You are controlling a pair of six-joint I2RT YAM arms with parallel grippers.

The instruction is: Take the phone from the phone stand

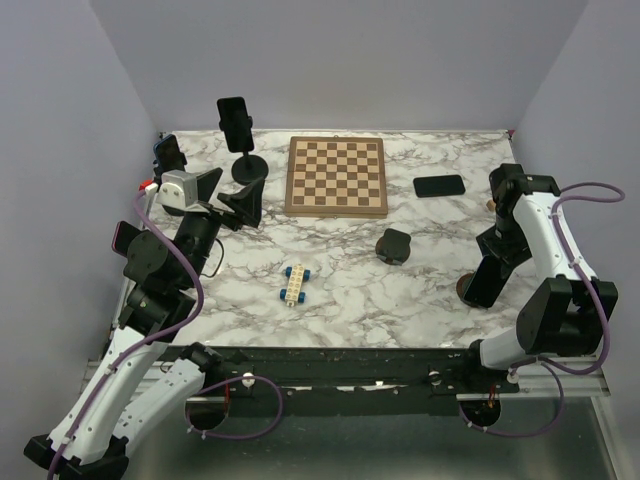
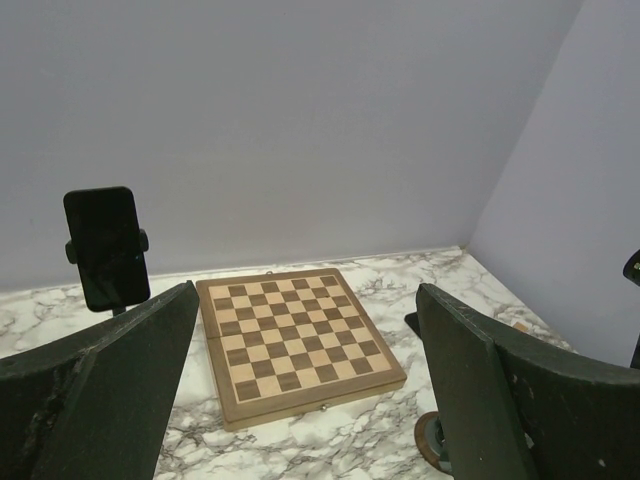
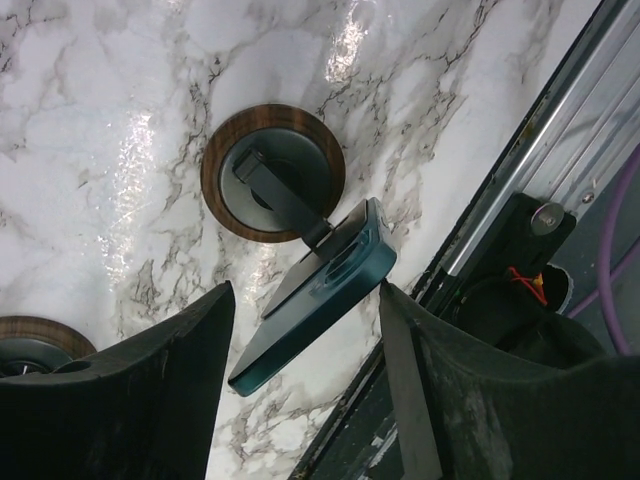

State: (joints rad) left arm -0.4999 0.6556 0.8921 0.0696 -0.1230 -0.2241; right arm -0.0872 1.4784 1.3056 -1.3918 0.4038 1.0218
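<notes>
While its jaws stand wide apart, the right gripper [image 3: 305, 292] points straight down with the teal phone [image 3: 310, 310] between its fingers [image 3: 150, 400]; whether they touch it cannot be told. That phone leans tilted on a phone stand [image 3: 212, 180] with a round wooden base, close to the edge of the marble table [image 1: 350, 290]. Above the gripper, the right arm [image 1: 545, 235] folds at the elbow and drops steeply. The left gripper [image 2: 305, 300], also wide and empty, faces level toward the chessboard [image 2: 300, 345], with a black phone [image 2: 105, 248] upright just beyond its left finger.
</notes>
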